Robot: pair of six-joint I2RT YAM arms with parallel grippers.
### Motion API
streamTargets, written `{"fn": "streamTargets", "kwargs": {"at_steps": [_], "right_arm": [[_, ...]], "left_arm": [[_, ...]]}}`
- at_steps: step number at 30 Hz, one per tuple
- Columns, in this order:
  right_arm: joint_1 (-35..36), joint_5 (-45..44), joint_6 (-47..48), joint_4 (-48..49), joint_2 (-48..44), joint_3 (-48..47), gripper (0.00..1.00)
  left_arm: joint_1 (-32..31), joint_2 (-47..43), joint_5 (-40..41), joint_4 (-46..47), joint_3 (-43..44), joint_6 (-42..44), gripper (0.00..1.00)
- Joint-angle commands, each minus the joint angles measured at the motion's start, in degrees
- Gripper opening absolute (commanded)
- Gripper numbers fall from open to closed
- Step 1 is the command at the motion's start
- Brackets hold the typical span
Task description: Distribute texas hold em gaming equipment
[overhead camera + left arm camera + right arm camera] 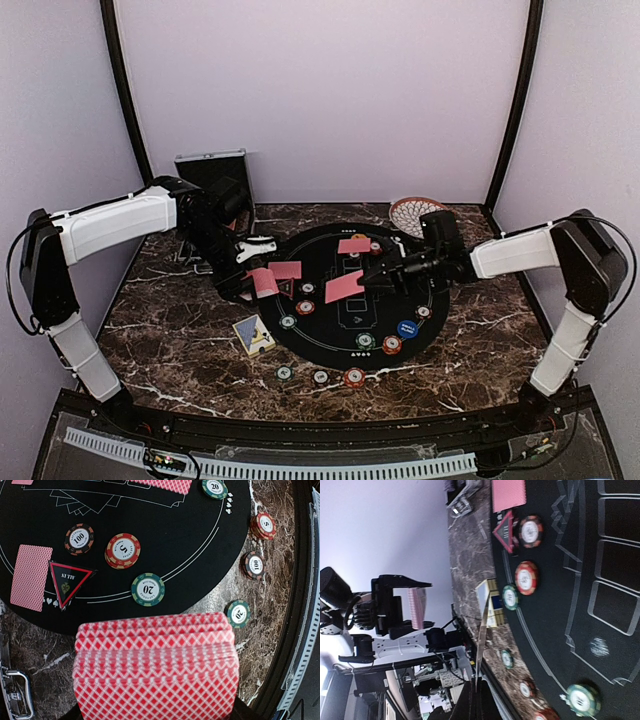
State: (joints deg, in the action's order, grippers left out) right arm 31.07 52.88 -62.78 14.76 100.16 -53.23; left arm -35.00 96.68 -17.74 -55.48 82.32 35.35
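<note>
Left hand (252, 272) grips the deck (155, 670) at the left edge of the mat (318, 336); right hand (372, 272) pinches one card (343, 286) above it.

Silver case (211, 166) rear left; woven dish (408, 213) rear right.

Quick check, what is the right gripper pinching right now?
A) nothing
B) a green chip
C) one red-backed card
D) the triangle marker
C: the right gripper is shut on a red-backed card, which shows thin and edge-on in its wrist view.
</note>
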Motion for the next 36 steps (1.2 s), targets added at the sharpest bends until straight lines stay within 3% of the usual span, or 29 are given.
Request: {"fn": "streamTargets", "kwargs": {"at_steps": [1, 9, 30, 36], "right_arm": [[-6.41, -2.24, 15.28, -18.74, -4.58, 4.14, 0.00], [-11.11, -5.61, 26.37, -30.53, -4.06, 4.63, 0.00], [-6.42, -14.10, 29.92, -36.50, 1.86, -5.19, 0.00], [-6.46, -20.77, 33.40, -42.06, 1.18, -7.25, 0.13]], "left_arm": [[0.24, -2.69, -1.04, -1.18, -0.37, 0.56, 0.00], [0.27, -2.32, -1.51, -1.57, 0.30, 0.43, 0.00], [0.30, -2.15, -1.84, -2.22, 1.05, 0.41, 0.00], [0.22, -2.42, -1.99, -2.33, 1.00, 0.48, 0.00]]}}
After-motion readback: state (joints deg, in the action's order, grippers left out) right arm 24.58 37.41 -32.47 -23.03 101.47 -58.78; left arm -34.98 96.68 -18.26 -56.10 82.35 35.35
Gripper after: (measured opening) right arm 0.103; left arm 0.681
